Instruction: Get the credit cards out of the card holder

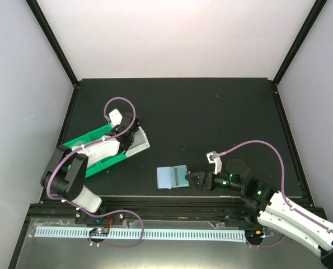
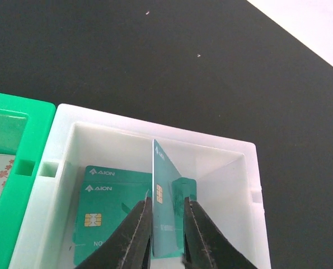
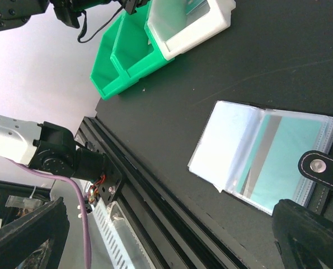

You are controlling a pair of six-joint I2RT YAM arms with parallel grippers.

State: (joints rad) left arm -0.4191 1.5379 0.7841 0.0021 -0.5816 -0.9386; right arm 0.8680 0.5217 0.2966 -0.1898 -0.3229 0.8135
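Black table (image 1: 177, 112) between pale walls carries everything. Near the middle of its near edge the card holder (image 1: 172, 177) lies opened flat. Through its cloudy sleeve 1 teal card (image 3: 292, 162) shows in the half nearest the right pincer (image 1: 195, 180), beside a black snap strap (image 3: 318, 166). That pincer sits low, just beside the holder's right edge, its fingers spread wide and empty.

Toward the left edge a white bin (image 2: 155, 130) stands against a green tray (image 2: 20, 168). At least 2 teal cards (image 2: 107, 221) lie flat in the bin. The left pincer (image 2: 167, 203) hangs over them with an upright card (image 2: 165, 179) on edge between its narrowly parted fingers; whether they pinch it I cannot tell.

Cards look light, stiff and slick, so a grip should probably land on a short edge at the pocket mouth, with the flat faces between the pads. The holder seems soft and light enough to drag along. It likely needs pinning at its fold or strap while a card slides out.
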